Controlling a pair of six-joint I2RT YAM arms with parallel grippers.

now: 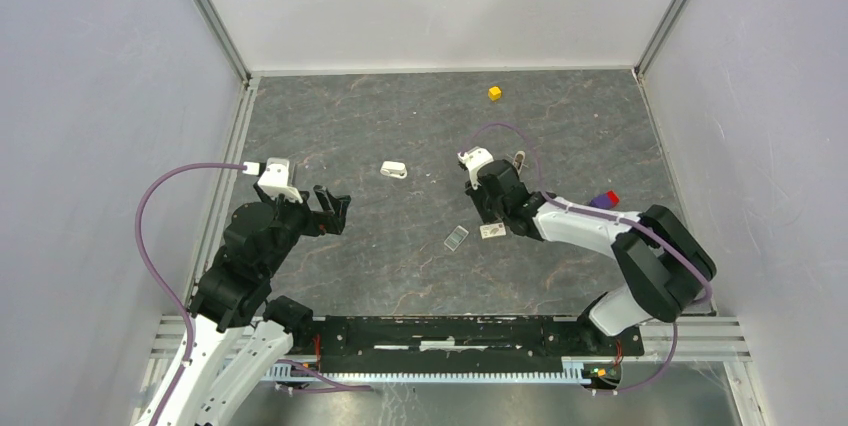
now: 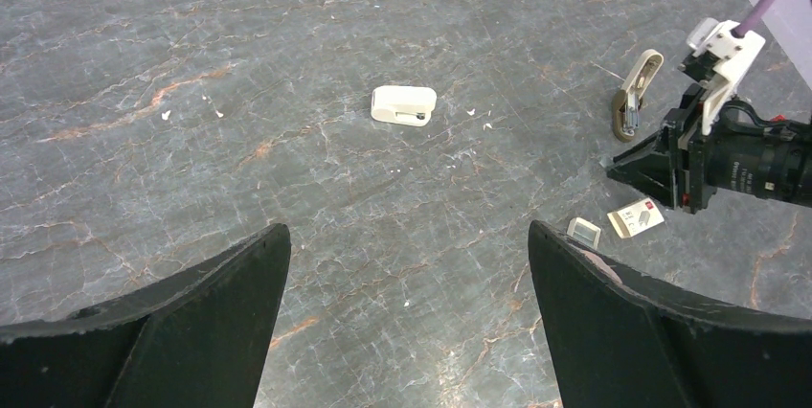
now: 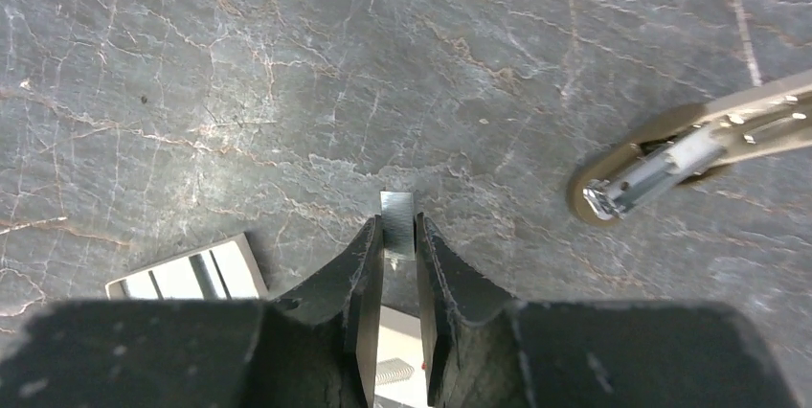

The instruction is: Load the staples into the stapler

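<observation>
Nearest to us, the left gripper (image 2: 409,227) hangs over the dark marbled tabletop (image 1: 370,276) with its two black fingers spread wide, pointing toward the middle of the table.

Across from it, on the right side, a flat pale-rimmed tray (image 3: 187,276) with silvery strips inside lies on the tabletop. Just beside it is a pale card (image 2: 636,218) bearing a red mark, which lies partly under the right arm's wrist.

Above these, the right gripper (image 3: 397,236) has its fingers drawn close together, pinching the staples (image 3: 396,209). They are a short silvery strip held upright between the fingertips, with the far end poking out past them. We cannot tell whether the strip touches the tabletop.

A little farther on, to the right of the held staples and apart from them, lies the stapler (image 3: 651,169). It is hinged open on its side, and the metal channel shows inside its pale arms.

Well to the left of the stapler, a small white block (image 2: 403,104) with rounded corners lies alone. A red and purple block (image 1: 606,198) lies close behind the right forearm. Farthest away, near the back wall, we see a yellow cube (image 1: 494,93).
</observation>
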